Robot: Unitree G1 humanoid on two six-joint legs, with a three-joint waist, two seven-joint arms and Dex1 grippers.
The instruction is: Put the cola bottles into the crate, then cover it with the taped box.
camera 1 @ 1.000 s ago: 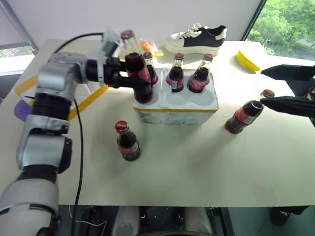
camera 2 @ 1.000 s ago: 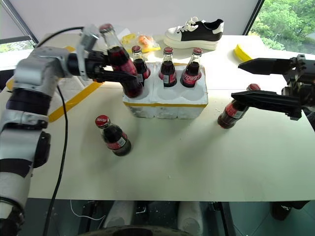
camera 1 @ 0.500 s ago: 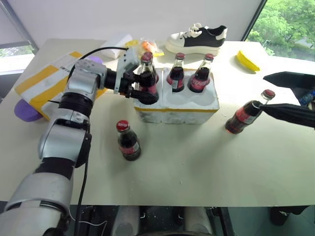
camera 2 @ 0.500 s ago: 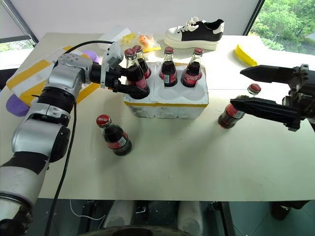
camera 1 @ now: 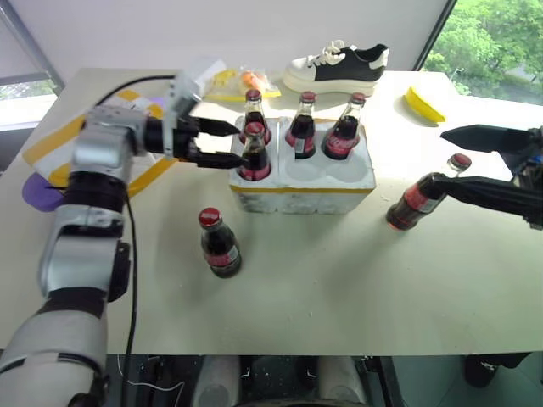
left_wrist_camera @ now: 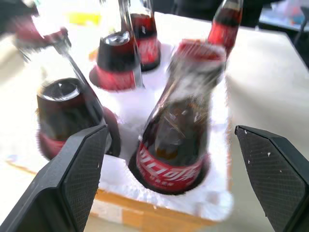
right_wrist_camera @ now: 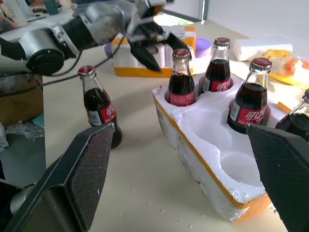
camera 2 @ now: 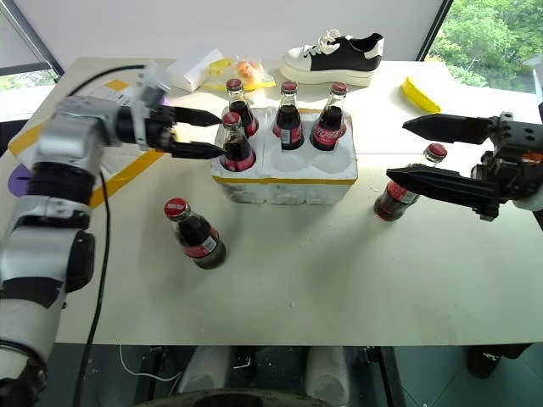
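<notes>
On the table two cola bottles stand outside the crate [camera 1: 304,188], which holds four. Your right gripper [camera 2: 407,151] is spread wide, its fingers either side of the right bottle [camera 1: 418,202], upright with its cap between them; that arm is nearer. Your left gripper [camera 1: 231,142] is spread beside the front-left seated bottle [camera 1: 253,154]; the loose left bottle [camera 1: 219,242] stands nearer the robot than it.

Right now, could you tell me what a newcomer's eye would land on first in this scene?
Probably the white foam crate mid-table, holding four red-capped cola bottles, with the left gripper open beside the front-left bottle. Two more bottles wait on the table: one in front of the crate, one by the open right gripper. A black-and-white sneaker sits behind the crate.
</notes>
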